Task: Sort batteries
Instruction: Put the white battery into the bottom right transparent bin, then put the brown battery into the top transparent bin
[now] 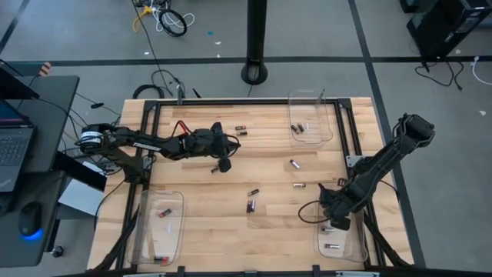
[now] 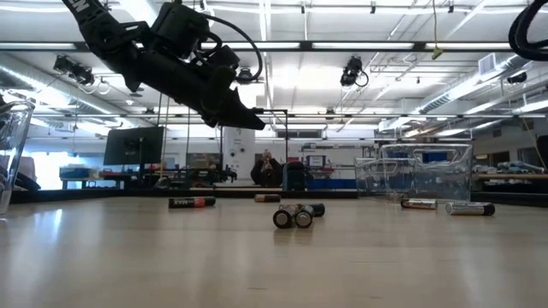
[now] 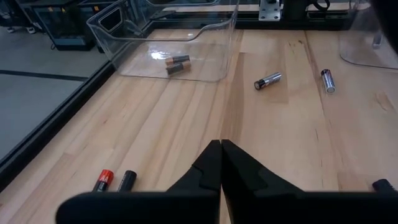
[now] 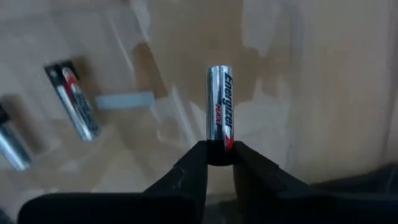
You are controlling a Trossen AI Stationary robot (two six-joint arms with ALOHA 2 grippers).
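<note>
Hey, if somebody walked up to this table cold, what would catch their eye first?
Probably the right tool at the table's near right corner, pinching a silver battery by one end over the clear tray there. Next, the left tool, shut and empty, hanging above the bare wood toward the far left. Loose batteries lie scattered mid-table between them.

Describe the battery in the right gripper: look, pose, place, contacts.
The battery is a silvery-grey cylindrical cell with a shiny metallic jacket and Energizer lettering in black, with red print beside it. One end sits pinched between the right gripper's two dark fingers; the rest sticks straight out beyond the fingertips, touching nothing else. It hangs over the clear tray at the table's near right corner, where other cells already lie below it.
</note>
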